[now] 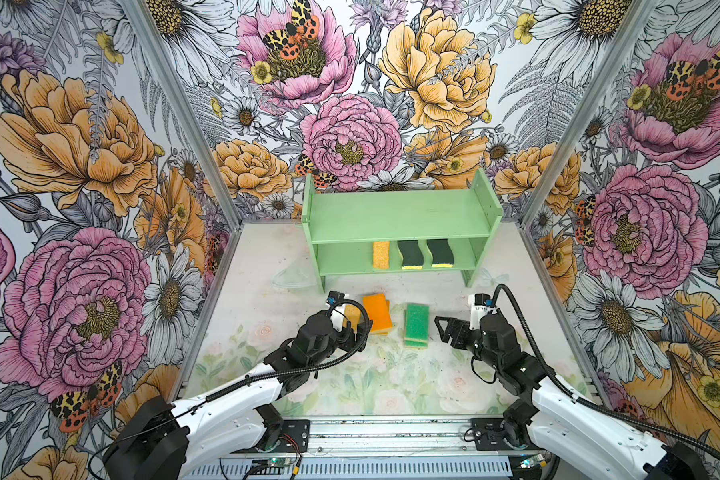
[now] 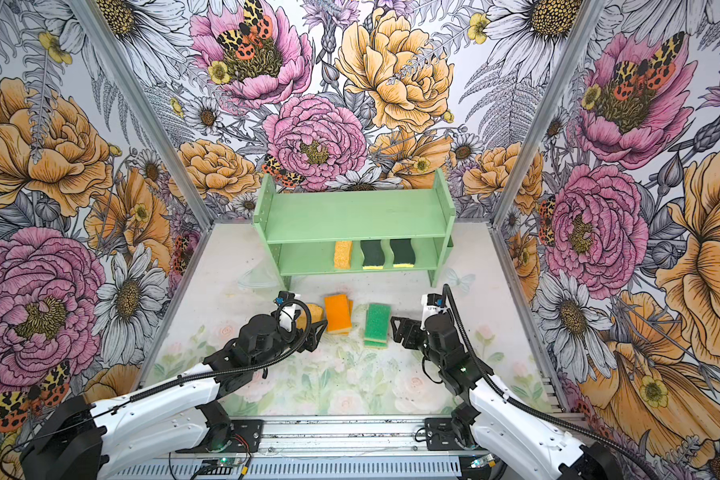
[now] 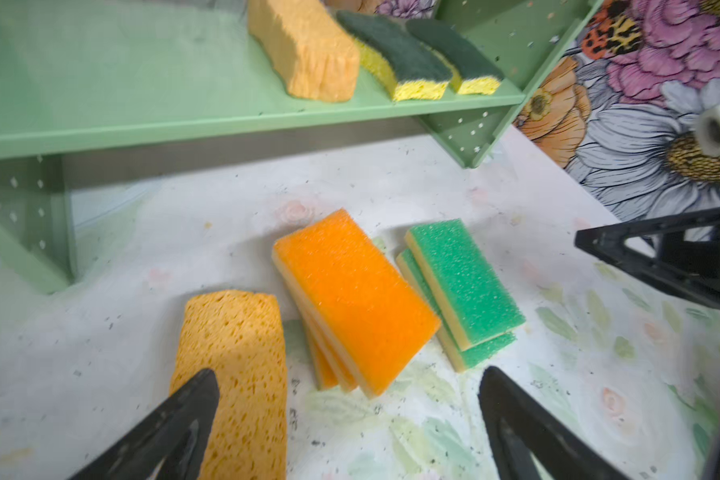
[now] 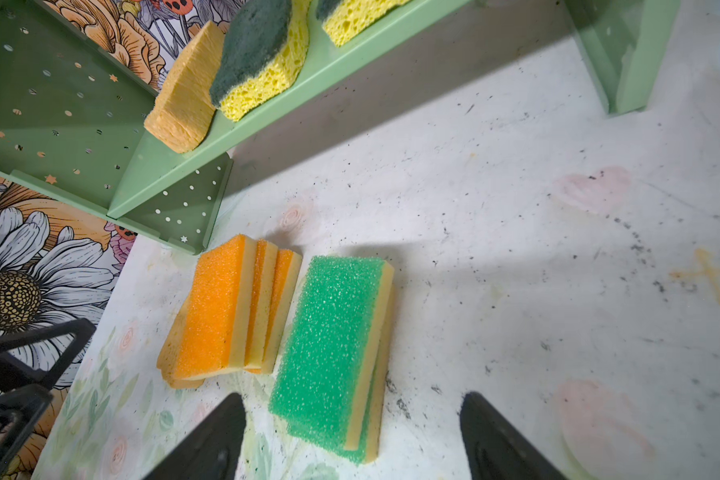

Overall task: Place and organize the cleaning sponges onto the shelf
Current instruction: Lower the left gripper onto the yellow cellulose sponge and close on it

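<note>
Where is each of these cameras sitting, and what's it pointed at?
Top views: twin cameras high over the robot's base, facing down at the table, shelf and both arms, left gripper and right gripper.
Left wrist: on the left arm, looking past its open fingers at the yellow sponge, orange stack and green stack; right gripper at the edge.
Right wrist: on the right arm, looking past its open fingers at the green stack; left gripper at the edge.
Shared: both wrist views catch both stacks and the shelf.

We see mint-green shelf (image 1: 395, 216), orange-topped sponges (image 1: 377, 311) and green-topped sponges (image 1: 417, 320) on yellow foam, dark-green-topped wavy sponges (image 1: 410, 249), porous yellow sponge (image 1: 380, 254), pink-and-orange floral walls (image 1: 80, 145).
</note>
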You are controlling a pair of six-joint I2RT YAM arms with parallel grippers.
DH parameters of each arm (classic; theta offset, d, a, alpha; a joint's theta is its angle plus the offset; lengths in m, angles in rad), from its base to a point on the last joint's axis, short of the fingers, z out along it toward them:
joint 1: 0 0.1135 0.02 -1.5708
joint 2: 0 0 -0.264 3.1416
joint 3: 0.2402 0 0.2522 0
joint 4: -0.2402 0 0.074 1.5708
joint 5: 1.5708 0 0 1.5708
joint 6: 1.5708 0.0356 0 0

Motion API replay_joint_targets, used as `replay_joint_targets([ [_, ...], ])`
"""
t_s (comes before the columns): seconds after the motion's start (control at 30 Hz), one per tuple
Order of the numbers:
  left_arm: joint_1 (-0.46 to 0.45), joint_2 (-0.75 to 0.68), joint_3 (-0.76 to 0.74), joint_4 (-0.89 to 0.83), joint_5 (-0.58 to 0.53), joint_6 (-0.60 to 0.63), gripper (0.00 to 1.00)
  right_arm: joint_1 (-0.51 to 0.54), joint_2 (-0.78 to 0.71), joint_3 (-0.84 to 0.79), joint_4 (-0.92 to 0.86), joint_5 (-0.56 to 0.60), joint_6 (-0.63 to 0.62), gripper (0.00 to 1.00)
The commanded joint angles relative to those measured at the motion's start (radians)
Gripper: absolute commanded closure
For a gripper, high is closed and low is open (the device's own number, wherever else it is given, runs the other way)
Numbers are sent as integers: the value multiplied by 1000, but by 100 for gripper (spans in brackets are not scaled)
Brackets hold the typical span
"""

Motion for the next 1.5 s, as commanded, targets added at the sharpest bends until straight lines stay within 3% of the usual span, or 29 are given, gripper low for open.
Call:
replay_joint_targets([
  [0.0, 12, -13, -13, -82, -118, -64, 1, -9, 20, 48, 18, 4, -21, 17],
  [0.1, 24, -12, -55, -40, -160, -85, 1, -9, 29, 39, 36, -1, -14, 17],
  [0.3, 56, 20, -116, 44, -142, -103, 1, -9, 15, 22, 45, 4, -4, 17],
  [0.87, 57, 237, -74, 140, -65, -61, 1, -9, 13, 14, 47, 8, -2, 17],
  [1.47, 4, 372, -41, 152, -198, -96, 1, -10, 10, 7, 47, 8, 1, 17],
])
